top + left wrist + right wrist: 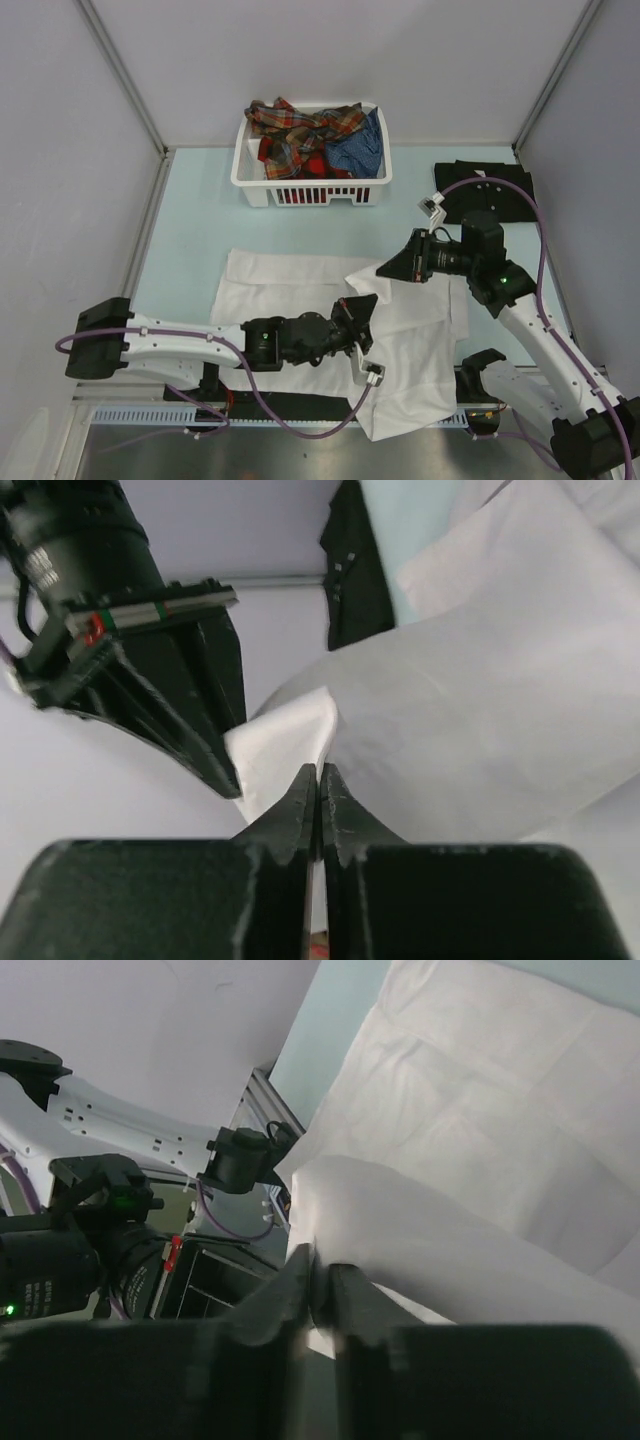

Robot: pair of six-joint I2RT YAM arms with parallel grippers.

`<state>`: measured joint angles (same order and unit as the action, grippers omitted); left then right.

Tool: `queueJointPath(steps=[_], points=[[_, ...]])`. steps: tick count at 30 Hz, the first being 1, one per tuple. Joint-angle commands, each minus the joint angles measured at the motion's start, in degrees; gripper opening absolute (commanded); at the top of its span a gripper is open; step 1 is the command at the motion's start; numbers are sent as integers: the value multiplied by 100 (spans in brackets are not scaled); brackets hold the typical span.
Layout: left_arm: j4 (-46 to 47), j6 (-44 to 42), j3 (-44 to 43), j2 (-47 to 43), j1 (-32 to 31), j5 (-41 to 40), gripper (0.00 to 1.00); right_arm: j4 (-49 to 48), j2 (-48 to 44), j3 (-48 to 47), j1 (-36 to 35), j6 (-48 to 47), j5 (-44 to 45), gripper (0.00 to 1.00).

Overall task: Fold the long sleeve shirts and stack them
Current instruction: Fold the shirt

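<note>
Step in hand: folding the white shirt (290,285), prob. w/ both arms gripping one raised corner. Shirt is lying spread mid-table, its right part hanging over the near edge. Left gripper (362,312) is reaching in from the L, arm held high above the near edge, fingers (300,810) pressing together on a white flap. Right gripper (388,270) is pointing left w/ elbow bent, fingers nearly together & pinching the same lifted fold. Next move is calling for carrying that fold across w/o dragging the bottom layer. Black shirt (490,190) is lying far R; plaid shirts (300,130) are sitting in the basket (250,185)
</note>
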<state>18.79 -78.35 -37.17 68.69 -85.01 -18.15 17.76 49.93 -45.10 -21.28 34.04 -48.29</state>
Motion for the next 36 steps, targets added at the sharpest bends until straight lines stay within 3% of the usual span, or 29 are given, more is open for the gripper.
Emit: queueJointPath(steps=[1, 2, 3, 4, 5, 6, 8, 10, 12, 17, 21, 26, 30, 32, 36], points=[[-785, 1230, -1010, -197, 63, -242, 0, -10, -36, -112, -70, -422, -84, 39], [-1137, 1599, -1360, -380, 116, -111, 0, 226, -36, -165, -52, -573, 12, 43], [-1662, 2282, -1468, -495, 195, 82, 0, 385, -27, -227, -35, -766, 100, 58], [-1833, 2698, -1573, -636, 265, 319, 0, 786, 16, -375, 70, -1272, 162, 66], [-2626, 3450, -1870, -889, 353, 660, 0, 1069, 69, -533, 167, -1704, 154, 71], [-2660, 3840, -1899, -1049, 476, 864, 0, 1368, 139, -683, 272, -2091, 154, 77], [-3202, 4491, -2074, -1399, 573, 1346, 0, 2151, 332, -1175, 832, -3151, 223, 79], [-3311, 5747, -2110, -1620, 871, 2022, 0, 2485, 482, -1412, 1317, -3630, 76, 79], [-3399, 6808, -2110, -1840, 1090, 2157, 0, 2461, 771, -1501, 1889, -3904, -22, 82], [-3688, 9051, -1787, -1955, 2136, 2123, 0, 2452, 1632, -1642, 1970, -4239, 126, 75], [-3251, 9715, -856, -2236, 3574, 2622, 0, 2487, 2449, -1608, 1821, -4660, 609, 68], [-2468, 9856, 357, -2939, 4780, 2852, 0, 2417, 3083, -1326, 1838, -5065, 1427, 64], [-2529, 9856, 702, -3071, 5643, 3019, 0, 2372, 3610, -1115, 1917, -5232, 1884, 59], [-2468, 9804, 869, -3098, 6230, 3439, 0, 2390, 3847, -1114, 1926, -5215, 1972, 55], [-2108, 9654, 1115, -3282, 6813, 4345, 0, 2478, 4059, -1176, 1961, -5215, 2200, 53]])
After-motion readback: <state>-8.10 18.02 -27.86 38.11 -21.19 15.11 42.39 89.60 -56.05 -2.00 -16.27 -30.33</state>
